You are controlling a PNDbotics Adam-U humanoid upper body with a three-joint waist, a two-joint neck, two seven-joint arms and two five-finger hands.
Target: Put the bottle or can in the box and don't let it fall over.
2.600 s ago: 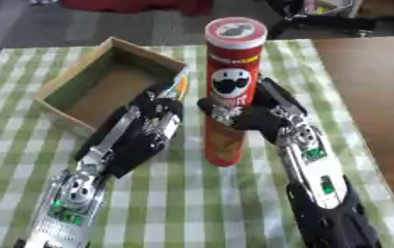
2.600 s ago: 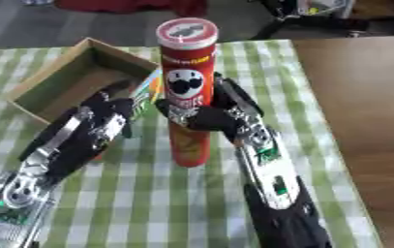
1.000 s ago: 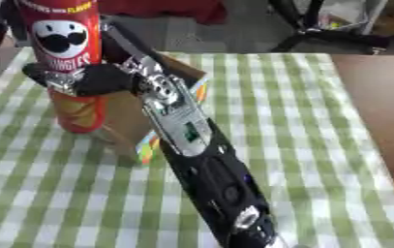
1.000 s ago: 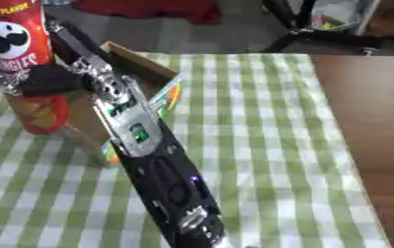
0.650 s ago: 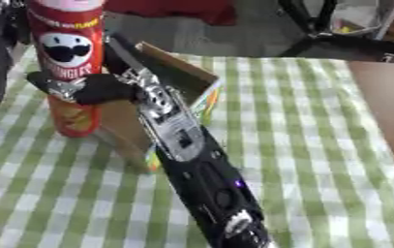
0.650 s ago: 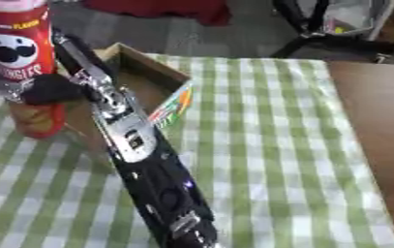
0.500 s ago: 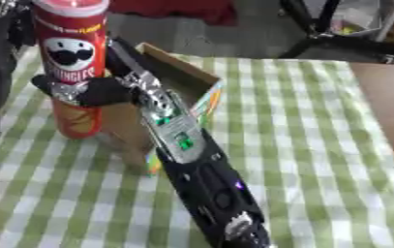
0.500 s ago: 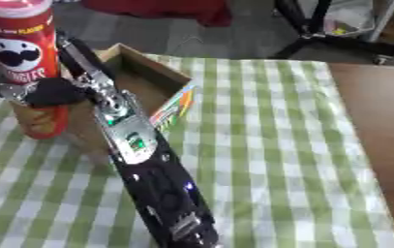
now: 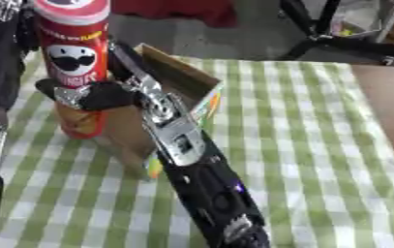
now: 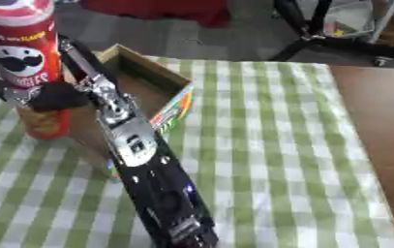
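Note:
A tall red crisps can (image 9: 71, 58) with a moustached face stands upright at the left of the left eye view. My right hand (image 9: 88, 95) is shut on its middle, fingers curled round it, and the arm runs up from the bottom centre. The open cardboard box (image 10: 145, 70) lies just right of and behind the can, partly hidden by my forearm. The can's orange lower end (image 9: 80, 125) is level with the box's near left wall; I cannot tell whether it touches the cloth. My left hand (image 9: 0, 57) shows as a dark shape at the left edge beside the can.
A green and white checked cloth (image 9: 301, 160) covers the table. Bare brown tabletop (image 10: 382, 121) runs along the right side. Black stand legs (image 9: 335, 34) and a red object (image 10: 158, 9) sit on the floor beyond the far edge.
The camera has swung left. My right hand has carried the can from the table's middle over to the box's near left side; since half a second ago it sits slightly lower.

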